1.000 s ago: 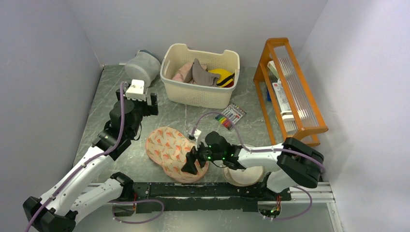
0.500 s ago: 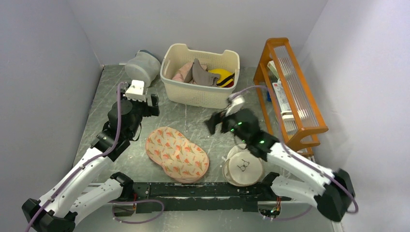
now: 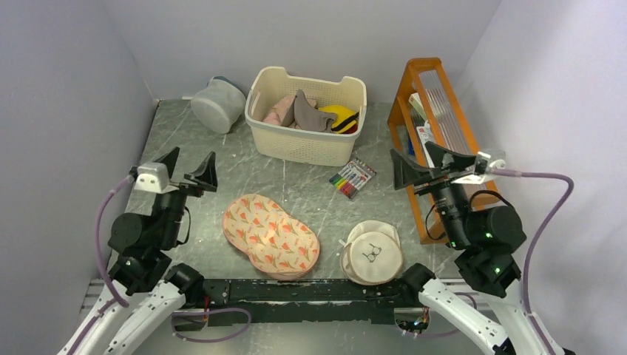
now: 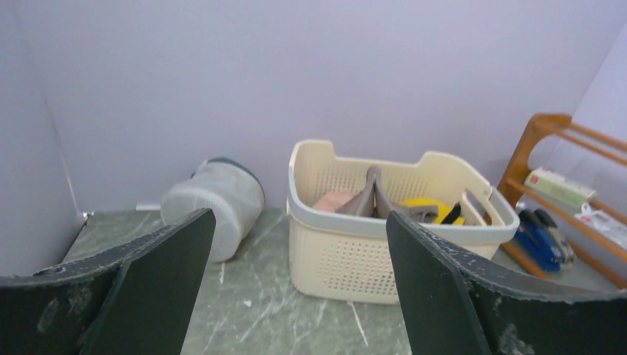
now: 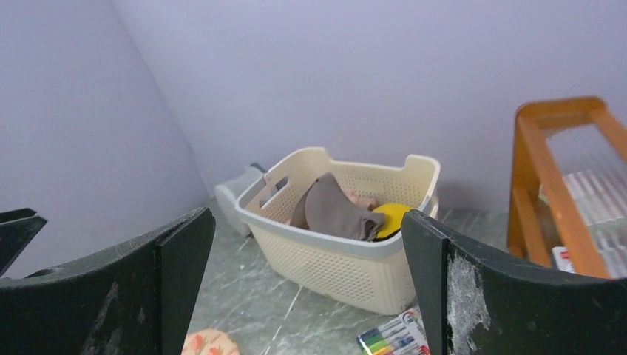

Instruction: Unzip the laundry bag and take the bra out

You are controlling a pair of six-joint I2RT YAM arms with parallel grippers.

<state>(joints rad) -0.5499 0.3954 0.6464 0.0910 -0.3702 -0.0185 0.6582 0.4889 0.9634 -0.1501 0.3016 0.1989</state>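
The floral laundry bag lies flat on the table's middle, its zip edge looking shut; a corner shows in the right wrist view. The taupe bra lies in the cream basket at the back, also seen in the left wrist view and the right wrist view. My left gripper is open and empty, raised at the left, away from the bag. My right gripper is open and empty, raised at the right by the rack.
A round cream pouch with a glasses drawing lies right of the bag. A pack of markers lies in front of the basket. An orange wooden rack stands at the right. A grey mesh pouch lies at the back left.
My right gripper left the bag's near edge, lifted and swung back to the right. My left arm rose and turned. The bag has not moved.
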